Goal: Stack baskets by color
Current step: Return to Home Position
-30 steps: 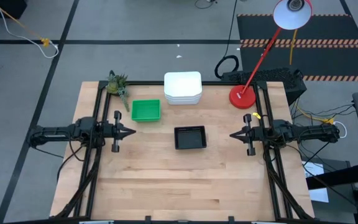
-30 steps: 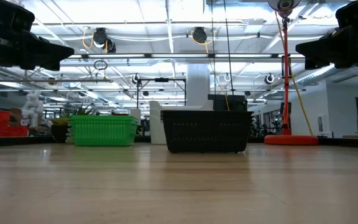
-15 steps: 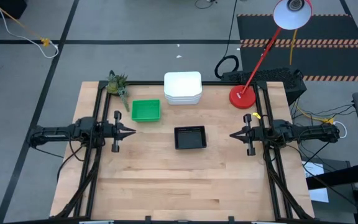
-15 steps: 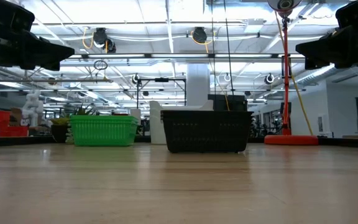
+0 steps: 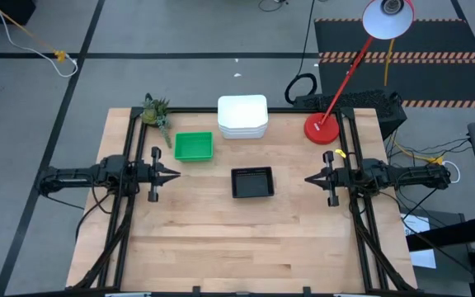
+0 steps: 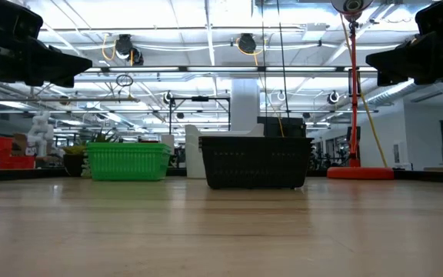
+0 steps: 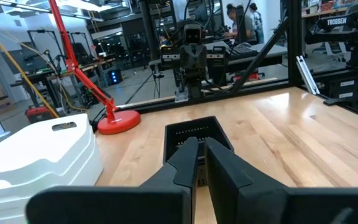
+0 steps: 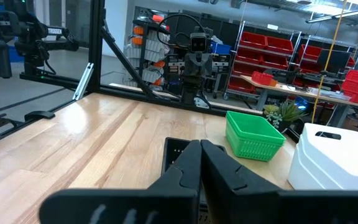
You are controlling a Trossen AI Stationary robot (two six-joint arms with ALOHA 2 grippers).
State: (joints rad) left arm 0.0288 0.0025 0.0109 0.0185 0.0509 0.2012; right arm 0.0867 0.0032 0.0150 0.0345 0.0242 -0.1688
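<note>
At the left edge of the wooden surface point(image 5: 221, 239), the left pincer point(image 5: 177, 174) is hanging above the wood, its fingers clenched together on nothing and pointing toward the middle. Beyond it, at the far left corner, a small green plant point(image 5: 156, 111) is lying. Just right of the plant, the green baskets point(image 5: 193, 146) are sitting nested as one pile; I cannot count them. Farther right, against the far edge, the white baskets point(image 5: 242, 115) are resting in a stack, their rims showing one under another. Nearer to me and apart from both, the black baskets point(image 5: 251, 182) are sitting nested around the middle of the surface, between the two pincers. To the right, the red lamp base point(image 5: 322, 129) is standing near the far right corner. At the right edge the right pincer point(image 5: 307, 179) is hovering, likewise clenched and empty, facing the left one.
</note>
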